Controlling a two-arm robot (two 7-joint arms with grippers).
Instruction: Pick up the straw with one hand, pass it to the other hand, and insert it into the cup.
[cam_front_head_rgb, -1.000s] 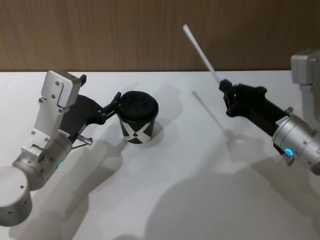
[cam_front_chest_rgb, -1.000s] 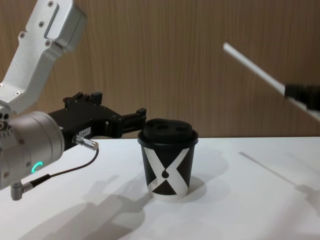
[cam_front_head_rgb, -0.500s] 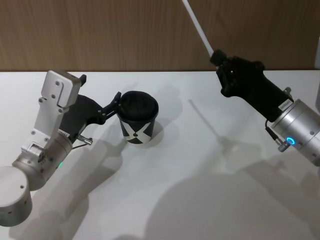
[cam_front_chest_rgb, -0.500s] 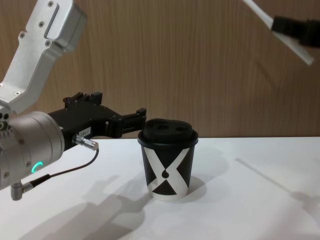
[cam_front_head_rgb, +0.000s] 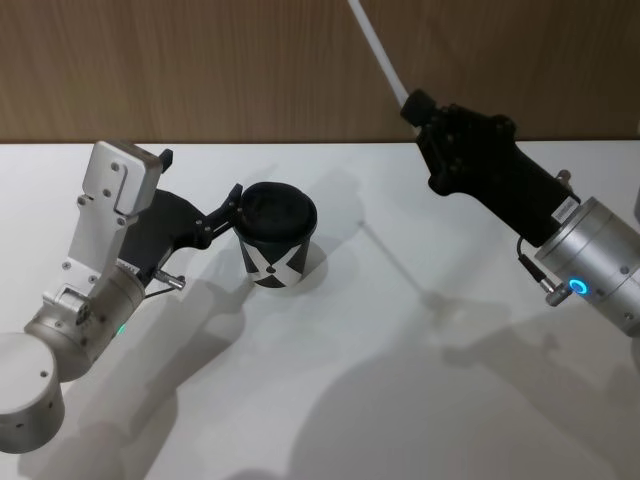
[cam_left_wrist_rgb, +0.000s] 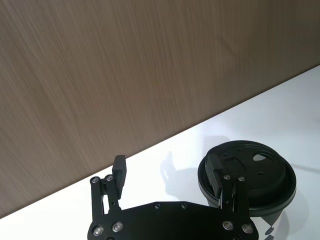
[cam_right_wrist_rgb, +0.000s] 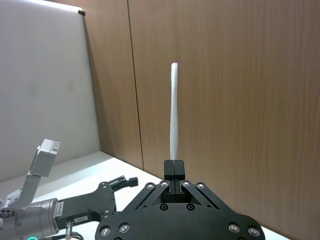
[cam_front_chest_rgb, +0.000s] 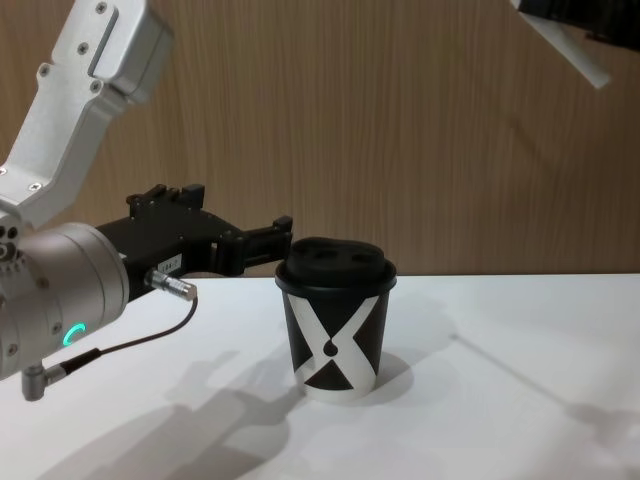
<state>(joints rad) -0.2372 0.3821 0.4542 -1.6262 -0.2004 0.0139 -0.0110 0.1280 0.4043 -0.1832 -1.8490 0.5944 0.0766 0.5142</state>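
Two grippers: right gripper (cam_front_head_rgb: 412, 103) clamped on straw (cam_front_head_rgb: 378, 48), high above table (cam_front_head_rgb: 400, 400), right of cup (cam_front_head_rgb: 274, 250). Left gripper (cam_front_head_rgb: 232, 207) jaws spread, empty, at cup's left rim. Looks like the carry-to-handover step. Next needs straw passed to left gripper.

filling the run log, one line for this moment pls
right gripper: shut on straw, high, right of cup | left gripper: open beside cup | cup: upright, lidded | straw: not inserted
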